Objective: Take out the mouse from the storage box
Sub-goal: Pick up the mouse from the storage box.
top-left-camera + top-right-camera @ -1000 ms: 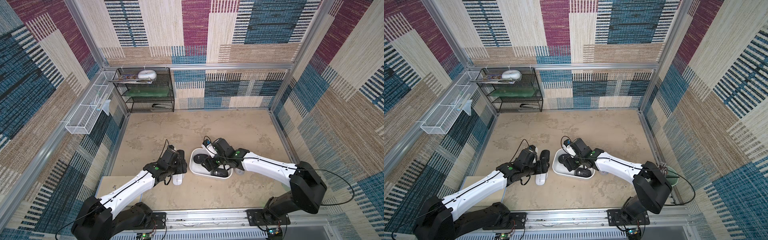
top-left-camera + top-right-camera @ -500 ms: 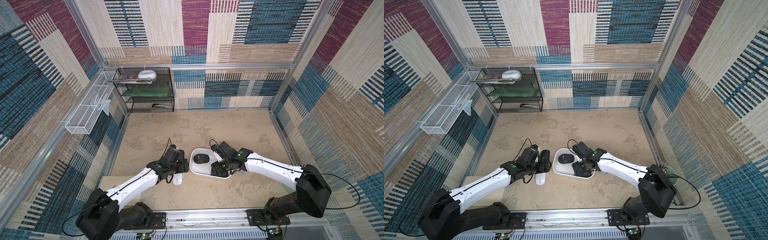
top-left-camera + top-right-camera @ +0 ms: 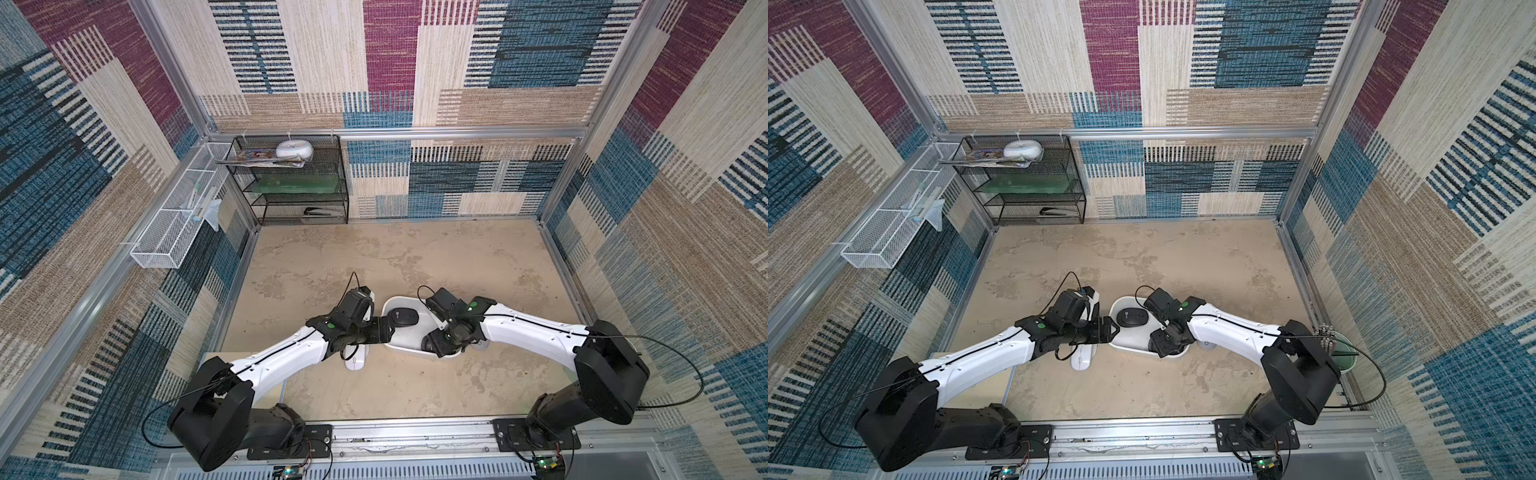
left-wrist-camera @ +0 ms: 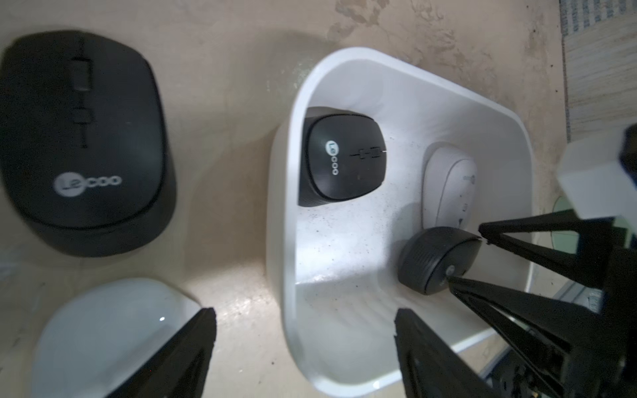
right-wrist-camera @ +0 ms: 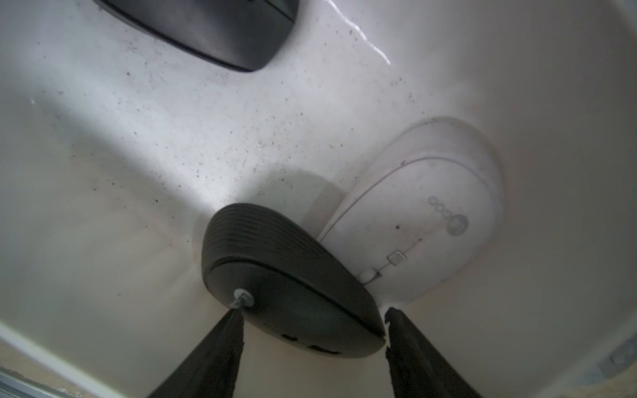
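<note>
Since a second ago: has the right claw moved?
Yes. The right claw moved from the storage box's far end to its near end, and now straddles a tilted black mouse there.

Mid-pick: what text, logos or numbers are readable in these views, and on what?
"Lecoo": matte black mouse lying outside the white plastic storage box.
"Lecoo": black mouse lying flat inside the box.
"Lecoo": grey logo on the white mouse in the box.
Partly covered, unreadable: round badge on the tilted black mouse.
Too small: print on the papers atop the black mesh rack.
</note>
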`<state>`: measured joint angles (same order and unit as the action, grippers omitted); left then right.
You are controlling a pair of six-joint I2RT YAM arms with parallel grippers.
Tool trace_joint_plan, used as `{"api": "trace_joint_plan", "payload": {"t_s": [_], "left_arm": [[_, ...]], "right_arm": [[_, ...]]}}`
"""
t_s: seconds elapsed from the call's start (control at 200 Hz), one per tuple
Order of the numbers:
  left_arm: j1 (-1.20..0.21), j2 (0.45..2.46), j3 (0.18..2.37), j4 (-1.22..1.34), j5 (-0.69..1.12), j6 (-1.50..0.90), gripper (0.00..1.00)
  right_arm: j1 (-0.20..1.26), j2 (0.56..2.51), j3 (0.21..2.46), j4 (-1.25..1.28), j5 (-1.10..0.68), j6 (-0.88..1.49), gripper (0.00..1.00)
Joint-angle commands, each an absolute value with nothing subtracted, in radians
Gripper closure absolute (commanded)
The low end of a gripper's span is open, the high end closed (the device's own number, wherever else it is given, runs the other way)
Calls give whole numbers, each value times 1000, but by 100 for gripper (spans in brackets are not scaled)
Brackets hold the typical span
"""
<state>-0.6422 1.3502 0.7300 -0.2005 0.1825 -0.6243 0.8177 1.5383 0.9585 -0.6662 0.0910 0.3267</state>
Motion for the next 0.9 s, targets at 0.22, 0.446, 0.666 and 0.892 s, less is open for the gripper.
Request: {"api": "trace_joint_plan", "payload": {"t_s": [0.22,0.446,0.666,0.892], "left_arm": [[-684,1417,753,-122,201,-682,28],[-684,1452,776,-106,214,-696,38],[-683,1480,800,-101,212,-693,42],[-683,1509,836,-98,214,-687,47]], "right_arm": [[820,1608,963,-585,40,310,28],[819,1652,979,-528,6,305,27],[819,1660,960,-500,-14,315,37],[819,1640,949,-466,-45,330,46]]}}
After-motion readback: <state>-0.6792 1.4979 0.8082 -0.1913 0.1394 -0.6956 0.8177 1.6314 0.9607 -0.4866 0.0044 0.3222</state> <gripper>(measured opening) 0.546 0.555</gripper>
